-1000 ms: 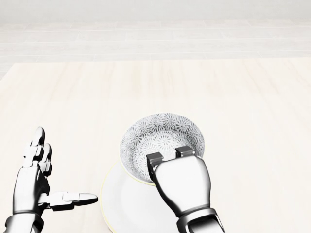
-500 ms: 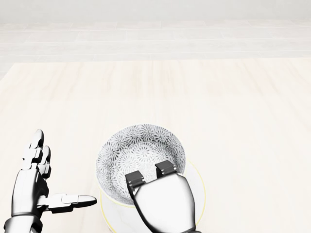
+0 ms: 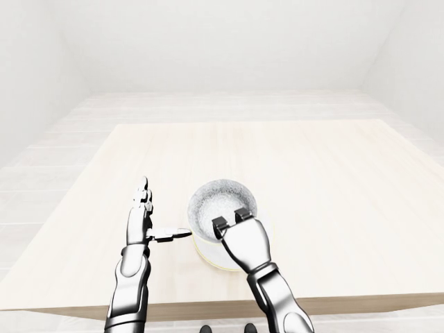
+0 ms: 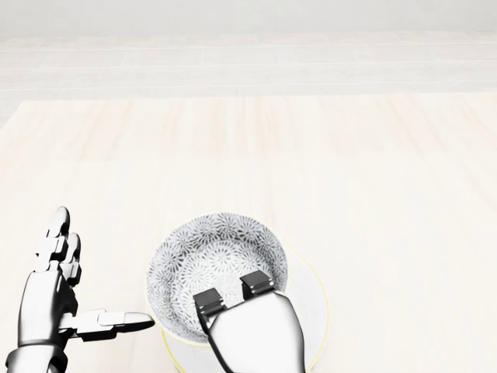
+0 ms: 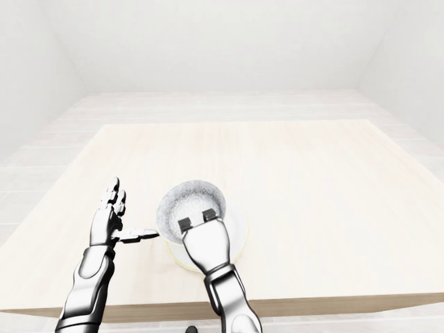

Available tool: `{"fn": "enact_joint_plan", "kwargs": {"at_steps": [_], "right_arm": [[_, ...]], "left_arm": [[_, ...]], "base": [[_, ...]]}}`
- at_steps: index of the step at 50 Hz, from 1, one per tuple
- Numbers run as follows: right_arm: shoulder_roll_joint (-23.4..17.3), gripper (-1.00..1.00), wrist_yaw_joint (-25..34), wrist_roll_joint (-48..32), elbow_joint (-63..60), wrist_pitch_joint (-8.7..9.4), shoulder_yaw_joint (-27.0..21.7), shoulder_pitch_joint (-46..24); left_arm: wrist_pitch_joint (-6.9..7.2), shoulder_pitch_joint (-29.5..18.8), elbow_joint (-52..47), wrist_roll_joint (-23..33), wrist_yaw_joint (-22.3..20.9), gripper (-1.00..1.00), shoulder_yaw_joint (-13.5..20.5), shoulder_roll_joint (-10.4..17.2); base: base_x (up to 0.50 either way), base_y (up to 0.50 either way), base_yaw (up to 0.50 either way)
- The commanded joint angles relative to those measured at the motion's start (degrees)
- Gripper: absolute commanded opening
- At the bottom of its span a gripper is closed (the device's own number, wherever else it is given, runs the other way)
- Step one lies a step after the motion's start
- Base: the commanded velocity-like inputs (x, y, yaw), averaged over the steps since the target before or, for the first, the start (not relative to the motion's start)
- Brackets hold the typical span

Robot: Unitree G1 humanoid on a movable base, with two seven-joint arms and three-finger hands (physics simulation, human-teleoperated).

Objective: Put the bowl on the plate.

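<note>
We have the right robot hand clenched on the lower rim of the grey floral-patterned ceramic bowl, holding it over the left part of the round white plate on the pale wooden worktop, ready for set-down we judge, while the left robot hand sits open alongside.

Both hands are white with black parts. The left hand has slim fingers built of short, blocky segments with dark seams at the joints. The right hand shows a broad, smooth, pale back ending in squared black fingertips. Behind each hand, the forearms are smooth white shells with dark bands at the wrists.
</note>
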Motion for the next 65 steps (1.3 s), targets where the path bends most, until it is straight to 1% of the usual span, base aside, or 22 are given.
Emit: {"fn": "enact_joint_plan", "kwargs": {"at_steps": [1,4,15,29,37,49,52,65], "right_arm": [[-0.2,-0.67,-2.9,0.2,1.6,0.0,-0.2,0.2],[0.1,-0.67,-3.3,1.0,3.0,0.0,-1.0,-0.8],[-0.3,-0.68,-3.3,1.6,3.3,0.0,-2.4,-1.1],[-0.1,-0.67,-4.5,2.2,5.3,0.0,-3.3,-1.1],[-0.6,-0.67,-4.9,1.9,4.3,0.0,-2.8,0.3],[-0.9,-0.66,-6.6,3.2,6.8,0.0,-3.1,0.5],[-1.2,-0.64,-7.3,3.6,6.9,0.0,-3.1,1.5],[-1.7,-0.63,-8.1,4.6,7.7,0.0,-3.3,1.8]], "left_arm": [[0.0,0.0,-0.1,0.1,0.0,1.0,0.0,0.0],[0.0,0.0,-0.2,0.1,0.0,1.0,0.0,0.0],[0.0,-0.2,-0.9,0.0,-0.1,1.0,0.0,0.1],[0.0,-0.7,-1.0,0.2,0.1,1.0,-0.1,0.1],[0.0,-0.8,-0.5,0.3,0.2,1.0,-0.2,0.0],[0.0,-0.3,-0.2,0.2,0.1,1.0,-0.1,0.1],[0.0,-0.2,0.0,0.1,0.0,1.0,-0.1,0.1],[0.0,0.0,0.2,0.2,-0.1,1.0,-0.1,0.0]], "base": [[0.0,0.0,0.0],[0.0,0.0,0.0],[0.0,0.0,0.0],[0.0,0.0,0.0],[0.0,0.0,0.0],[0.0,0.0,0.0],[0.0,0.0,0.0],[0.0,0.0,0.0]]}}
